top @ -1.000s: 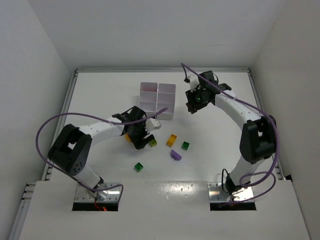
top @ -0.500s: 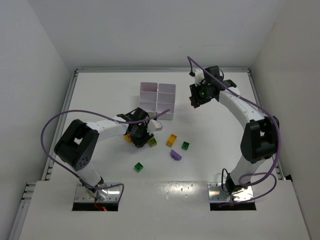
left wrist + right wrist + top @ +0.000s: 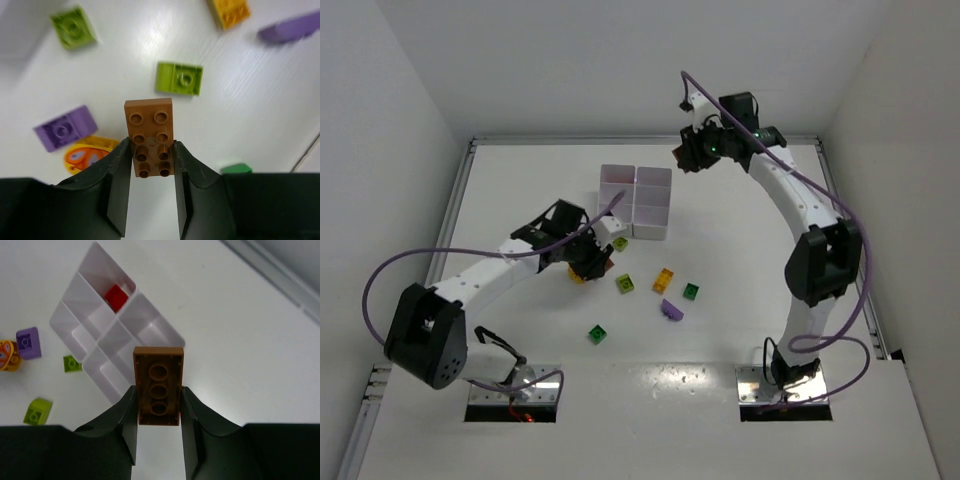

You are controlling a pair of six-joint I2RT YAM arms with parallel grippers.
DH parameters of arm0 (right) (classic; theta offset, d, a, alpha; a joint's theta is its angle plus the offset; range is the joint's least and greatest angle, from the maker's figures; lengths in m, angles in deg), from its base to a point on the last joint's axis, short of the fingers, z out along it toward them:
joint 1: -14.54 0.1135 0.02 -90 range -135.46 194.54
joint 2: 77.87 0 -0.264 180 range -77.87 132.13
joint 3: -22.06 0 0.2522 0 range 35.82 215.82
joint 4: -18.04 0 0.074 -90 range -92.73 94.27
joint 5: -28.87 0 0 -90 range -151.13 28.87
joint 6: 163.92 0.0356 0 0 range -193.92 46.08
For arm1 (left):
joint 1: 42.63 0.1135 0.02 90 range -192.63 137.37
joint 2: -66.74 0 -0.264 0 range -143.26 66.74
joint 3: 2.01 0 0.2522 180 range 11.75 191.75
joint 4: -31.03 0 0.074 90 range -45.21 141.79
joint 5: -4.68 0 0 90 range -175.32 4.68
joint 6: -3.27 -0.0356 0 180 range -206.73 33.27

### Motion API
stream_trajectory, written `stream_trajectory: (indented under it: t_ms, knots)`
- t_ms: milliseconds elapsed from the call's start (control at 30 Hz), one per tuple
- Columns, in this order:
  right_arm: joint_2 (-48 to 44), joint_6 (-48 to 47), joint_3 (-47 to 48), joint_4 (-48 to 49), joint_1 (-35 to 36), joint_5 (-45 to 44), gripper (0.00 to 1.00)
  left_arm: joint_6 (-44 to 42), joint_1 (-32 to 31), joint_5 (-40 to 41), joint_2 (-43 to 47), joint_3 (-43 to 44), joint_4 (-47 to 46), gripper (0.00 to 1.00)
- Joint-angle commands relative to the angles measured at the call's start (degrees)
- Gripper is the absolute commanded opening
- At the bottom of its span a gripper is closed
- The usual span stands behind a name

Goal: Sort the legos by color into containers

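light: bright, even | shadows: soft, faint | glare: table (image 3: 150, 47) sheen | blur: wrist-view edges

Two brown bricks (image 3: 149, 131), two lime bricks (image 3: 179, 78), two dark green bricks (image 3: 691, 291), two purple bricks (image 3: 65, 128), one orange brick (image 3: 664, 280), one red brick (image 3: 116, 297), one printed yellow piece (image 3: 82, 156). One white tray (image 3: 100, 340), six compartments.

Brown brick (image 3: 149, 137), white tray (image 3: 150, 331)

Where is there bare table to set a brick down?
Bare: white table right of the white plastic compartment tray, toward the right arm; also left of the tray. Crowded: in front of it, small coloured plastic bricks beside the left gripper.
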Motion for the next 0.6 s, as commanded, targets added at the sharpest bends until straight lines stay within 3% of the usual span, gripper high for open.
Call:
stream_trajectory:
  t_ms: [0,133,233,567]
  knots:
    - [6.5,-7.0,9.2,0.5,1.6,5.6,0.03,4.4,2.6,-7.1,3.4,4.5,-0.2,0.11]
    - [12.2,-13.6,16.5,-3.1,4.7,4.4,0.03,8.4,5.7,-9.7,3.4,8.4,-0.2,0.11]
    - [14.3,-18.0,16.5,-3.1,6.1,3.8,0.03,9.8,7.3,-10.3,3.4,9.6,-0.2,0.11]
    - [11.0,-26.7,4.8,8.9,9.9,-5.6,0.04,11.6,14.9,-12.8,1.2,11.7,-0.2,0.11]
